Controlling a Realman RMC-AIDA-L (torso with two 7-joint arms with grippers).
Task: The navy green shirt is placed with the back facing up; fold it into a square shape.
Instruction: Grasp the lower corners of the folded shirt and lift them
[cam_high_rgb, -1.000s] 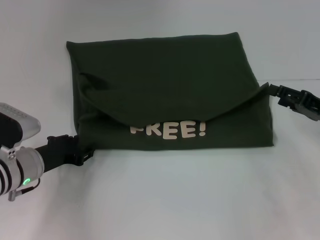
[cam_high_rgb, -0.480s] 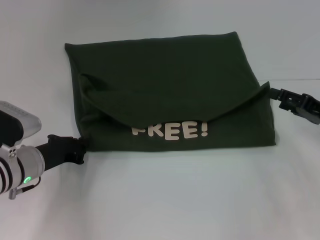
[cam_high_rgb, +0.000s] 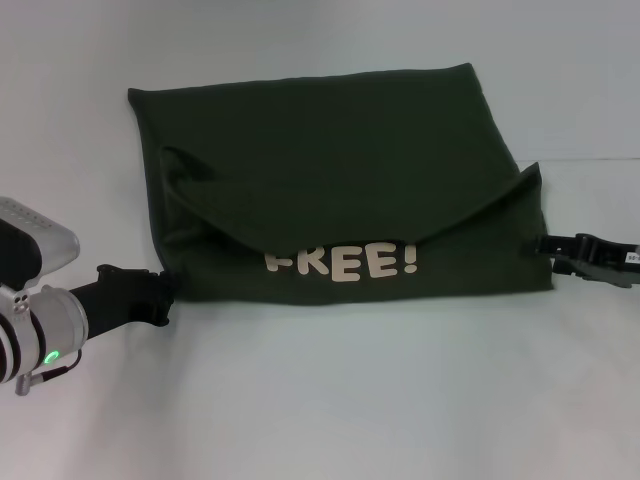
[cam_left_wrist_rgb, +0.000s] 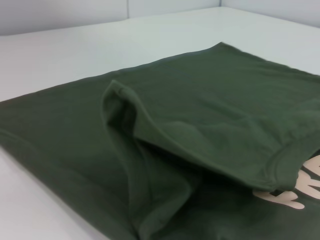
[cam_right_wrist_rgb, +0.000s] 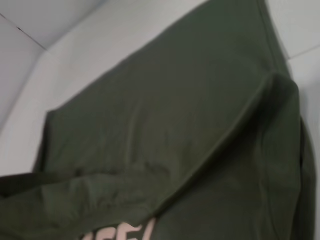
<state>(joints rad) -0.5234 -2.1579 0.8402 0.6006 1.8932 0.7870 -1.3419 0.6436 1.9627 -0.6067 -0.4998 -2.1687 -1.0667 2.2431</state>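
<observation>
fingers first: on the left gripper they're pinched, on the right they're parted. left gripper (cam_high_rgb: 160, 297) sits at the shirt's (cam_high_rgb: 340, 170) near-left corner, about 8 o'clock from the shirt's middle, its tip touching or just under the hem. right gripper (cam_high_rgb: 560, 250) is low at the near-right edge, about 4 o'clock, tip right beside the fabric; whether it has cloth i can't say.

shirt lies mid-tabletop (cam_high_rgb: 330, 400), already a compact, wide rectangle. far layer is folded toward the robot, its curved edge drooping over the cream lettering (cam_high_rgb: 340, 262), which peeks out along the near strip at 6 o'clock. left wrist view shows the folded-in side bunched into a raised ridge (cam_left_wrist_rgb: 120, 107), layers stacked loosely rather than flat. right wrist view shows the flap's edge running diagonally, a soft bump at its corner.

my read: sides are in and one lengthwise fold is made, so we're well along. left to do looks like one more fold to bring it closer to a square, plus flattening that lumpy left corner.
</observation>
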